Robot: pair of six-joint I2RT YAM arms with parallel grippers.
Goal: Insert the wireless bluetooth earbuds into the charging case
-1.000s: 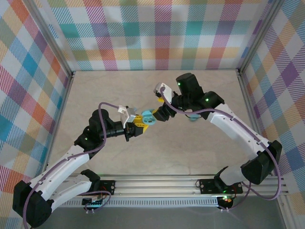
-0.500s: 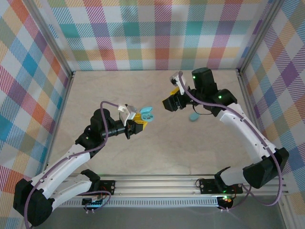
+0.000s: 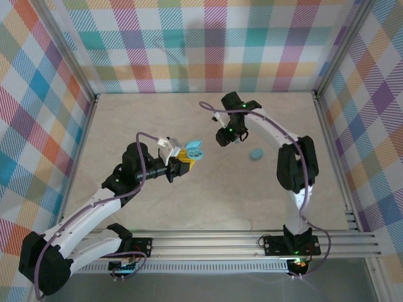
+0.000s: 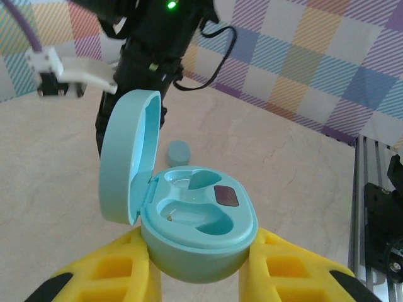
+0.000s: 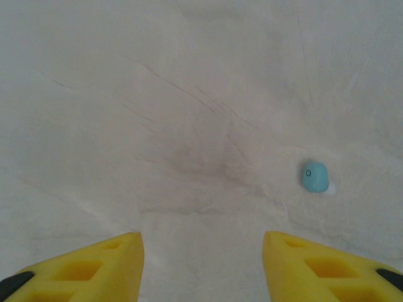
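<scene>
From above, the left gripper (image 3: 182,160) reached over the middle of the matte, beige, faintly veined counter (image 3: 145,119). Its blocky yellow jaws were clamped on the base of the charging case (image 3: 194,151), a smooth pale teal shell with its oval lid hinged open. The right gripper (image 3: 225,136) hung over the counter's far half, just right of centre. A rounded teal piece (image 3: 256,153) lay flat between it and the right edge, touching nothing. In the left wrist view the charging case (image 4: 189,251) sat pinched between ribbed yellow fingers (image 4: 107,270). Its lid stood upright on the left like a shallow glossy bowl. The base showed two curved moulded wells and a small dark rectangular patch. The near well looked hollow; whether the far one held anything could not be told. Behind the case the rounded teal piece (image 4: 178,153) rested on the counter as a short, soft-edged puck. In the right wrist view the right gripper (image 5: 201,264) had its jaws apart, two yellow wedge-shaped tips with bare counter between them. One of the wireless bluetooth earbuds (image 5: 314,177) lay on the creased, cloth-like surface ahead of the right-hand tip. It was a tiny smooth pale blue nub with a small ring mark on top and a whitish tip, well clear of both jaws.
</scene>
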